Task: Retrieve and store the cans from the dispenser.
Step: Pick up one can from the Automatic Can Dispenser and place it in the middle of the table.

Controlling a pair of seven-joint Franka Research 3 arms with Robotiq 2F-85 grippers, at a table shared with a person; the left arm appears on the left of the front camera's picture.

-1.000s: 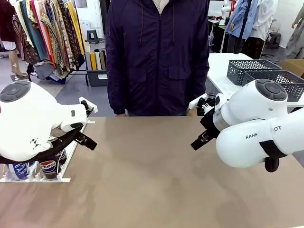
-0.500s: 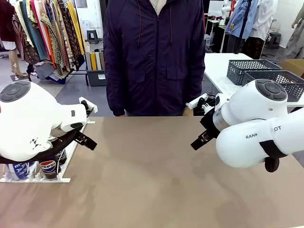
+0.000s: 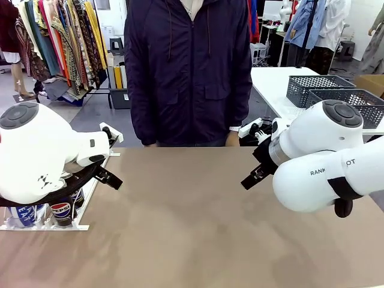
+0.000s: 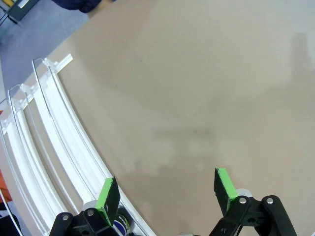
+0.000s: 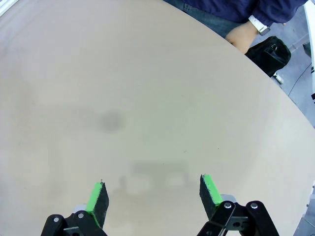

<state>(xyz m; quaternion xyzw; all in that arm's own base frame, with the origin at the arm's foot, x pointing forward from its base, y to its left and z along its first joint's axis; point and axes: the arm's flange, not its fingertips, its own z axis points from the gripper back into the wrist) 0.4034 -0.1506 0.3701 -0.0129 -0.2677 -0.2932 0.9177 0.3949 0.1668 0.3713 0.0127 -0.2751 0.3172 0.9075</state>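
The dispenser [image 3: 84, 201], a low white and clear rack of rails, lies along the table's left edge, partly hidden under my left arm. A blue-and-white can [image 3: 23, 215] and a black Pepsi can [image 3: 61, 213] stand at its near end. In the left wrist view the dispenser [image 4: 47, 125] curves along the left, and a dark can's side with its round logo peeks out beside the left finger. My left gripper [image 4: 166, 189] hangs open over bare table just beside the rails. My right gripper [image 5: 153, 193] is open too, above bare tabletop, with nothing between its fingers.
A person in a dark jacket [image 3: 189, 72] stands at the far edge, one hand [image 5: 243, 36] resting near the table's rim. Two dark lattice baskets [image 3: 336, 93] sit on a white table at the back right. The brown tabletop [image 3: 192, 222] stretches between the arms.
The person has shifted a little to the left, and a hand now shows at the far table edge. Neither arm has moved, and both grippers stay open.
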